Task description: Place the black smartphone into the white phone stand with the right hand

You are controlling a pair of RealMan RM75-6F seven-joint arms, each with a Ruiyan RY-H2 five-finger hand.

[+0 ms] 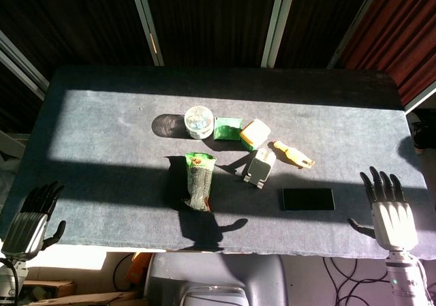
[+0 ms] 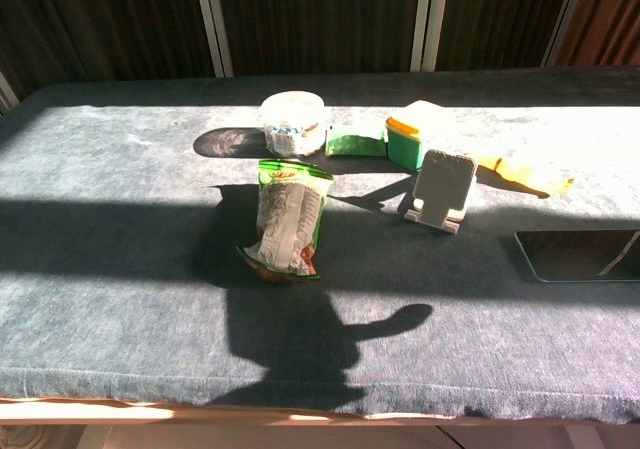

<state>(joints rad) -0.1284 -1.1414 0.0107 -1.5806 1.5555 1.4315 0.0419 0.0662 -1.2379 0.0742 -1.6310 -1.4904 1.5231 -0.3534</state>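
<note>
1. The flat black rectangular smartphone [image 1: 308, 199] lay face-up on the dark grey felt-covered table [image 1: 102, 129], just right of the white plastic phone stand [image 1: 260, 166] and nearer the robot, not touching it.
2. The right hand [image 1: 390, 210] hovered right of the smartphone, apart from it, fingers spread and holding nothing.
3. The left hand [image 1: 30, 219] sat far left of the stand at the table's near edge, fingers apart, empty.
4. A green snack bag [image 1: 199, 180] lay just left of the stand.
5. Beyond the stand sat a green-and-yellow lidded box [image 1: 254, 134].
</note>
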